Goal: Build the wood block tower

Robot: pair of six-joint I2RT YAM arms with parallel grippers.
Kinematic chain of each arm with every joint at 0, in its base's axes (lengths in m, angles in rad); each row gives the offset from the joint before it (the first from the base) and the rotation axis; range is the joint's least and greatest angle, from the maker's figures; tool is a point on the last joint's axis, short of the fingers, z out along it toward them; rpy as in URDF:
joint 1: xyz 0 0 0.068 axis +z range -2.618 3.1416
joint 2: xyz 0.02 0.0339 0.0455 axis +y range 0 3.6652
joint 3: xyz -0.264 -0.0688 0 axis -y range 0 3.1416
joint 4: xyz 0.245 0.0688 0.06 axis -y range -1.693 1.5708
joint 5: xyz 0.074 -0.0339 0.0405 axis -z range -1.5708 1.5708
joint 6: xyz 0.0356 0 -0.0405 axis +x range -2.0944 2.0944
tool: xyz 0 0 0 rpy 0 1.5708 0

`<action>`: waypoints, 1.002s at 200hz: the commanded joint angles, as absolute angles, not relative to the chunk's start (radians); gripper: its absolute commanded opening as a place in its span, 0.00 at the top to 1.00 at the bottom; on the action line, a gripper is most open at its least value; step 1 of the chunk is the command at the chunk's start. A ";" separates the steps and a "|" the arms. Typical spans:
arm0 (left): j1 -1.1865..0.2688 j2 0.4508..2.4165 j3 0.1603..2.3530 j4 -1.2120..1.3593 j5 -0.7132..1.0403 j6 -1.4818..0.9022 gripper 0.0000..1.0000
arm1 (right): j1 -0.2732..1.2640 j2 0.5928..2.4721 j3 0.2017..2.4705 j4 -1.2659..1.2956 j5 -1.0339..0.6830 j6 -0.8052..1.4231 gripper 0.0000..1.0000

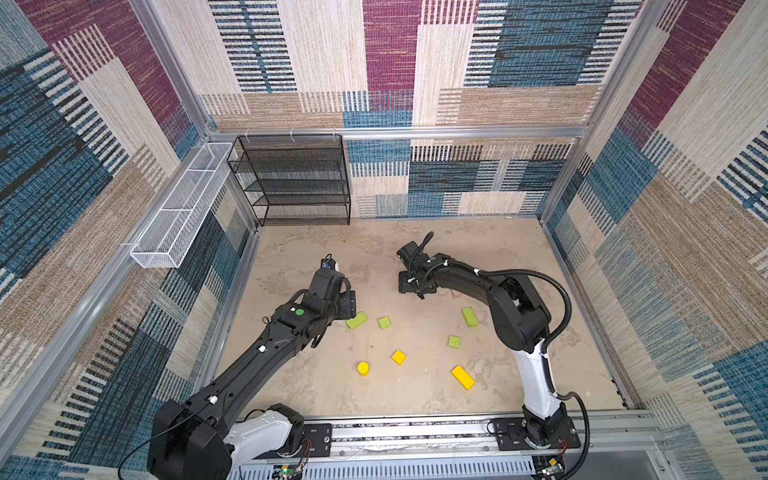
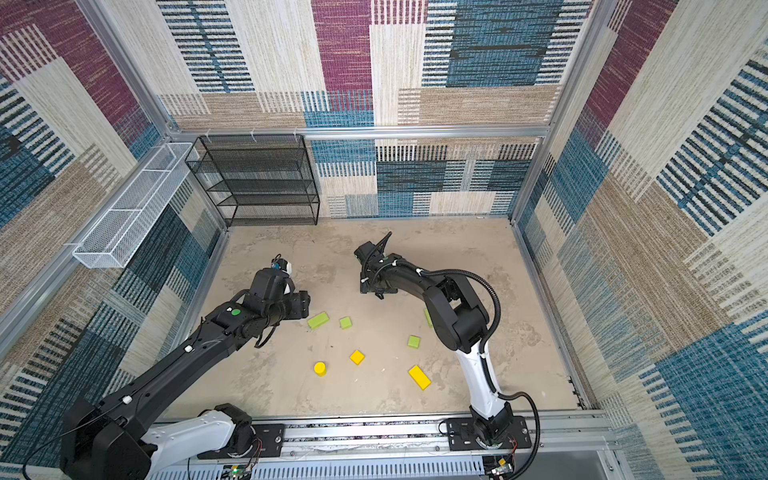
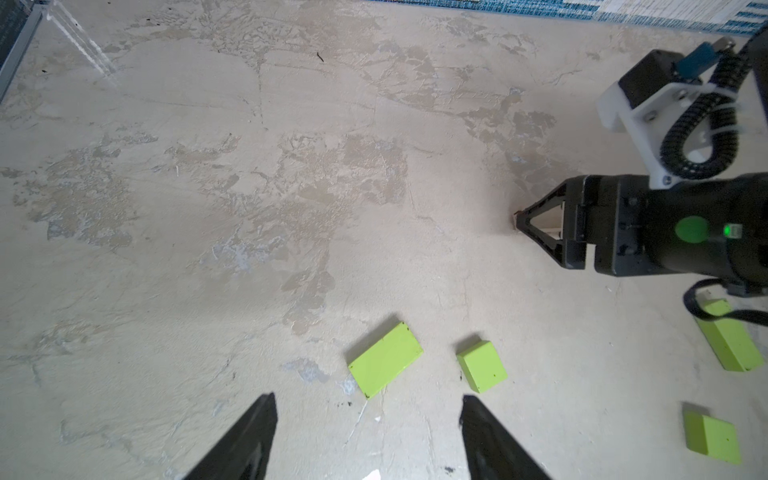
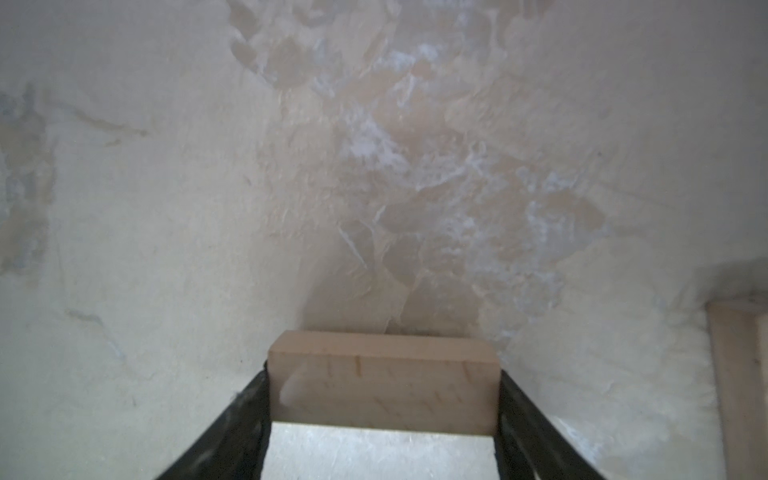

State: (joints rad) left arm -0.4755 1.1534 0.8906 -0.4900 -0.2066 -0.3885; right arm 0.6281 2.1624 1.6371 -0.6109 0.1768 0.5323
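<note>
My right gripper (image 4: 382, 388) is low over the table, its fingers (image 4: 249, 399) against both sides of a tan plank (image 4: 382, 370). It is hidden in both top views. A second tan plank (image 4: 735, 374) lies just beside it. My left gripper (image 3: 368, 415) hovers open and empty above a long lime-green block (image 3: 385, 359) and a lime-green cube (image 3: 482, 366). Further right lie another long green block (image 1: 470, 316) and a green cube (image 1: 454, 341). A yellow cube (image 1: 398, 356), a yellow cylinder (image 1: 363, 368) and a yellow bar (image 1: 463, 377) sit nearer the front. No tower stands.
A black mesh shelf (image 1: 297, 178) stands at the back left corner. A white wire basket (image 1: 178, 208) hangs on the left wall. Patterned walls close in the table on three sides, and the arms' mounting rail (image 1: 415, 434) runs along the front.
</note>
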 commanded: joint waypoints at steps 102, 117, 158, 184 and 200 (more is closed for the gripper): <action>-0.475 1.150 0.899 -0.509 -0.212 -0.374 0.25 | 0.629 2.197 1.658 -0.597 0.190 0.548 0.21; -0.475 1.152 0.899 -0.508 -0.211 -0.374 0.25 | 0.629 2.196 1.658 -0.594 0.189 0.551 0.20; -0.476 1.152 0.900 -0.510 -0.209 -0.374 0.25 | 0.629 2.187 1.652 -0.587 0.188 0.552 0.15; -0.475 1.154 0.902 -0.509 -0.206 -0.373 0.25 | 0.629 2.175 1.651 -0.581 0.186 0.553 0.09; -0.475 1.153 0.903 -0.509 -0.206 -0.373 0.25 | 0.629 2.165 1.648 -0.577 0.181 0.550 0.05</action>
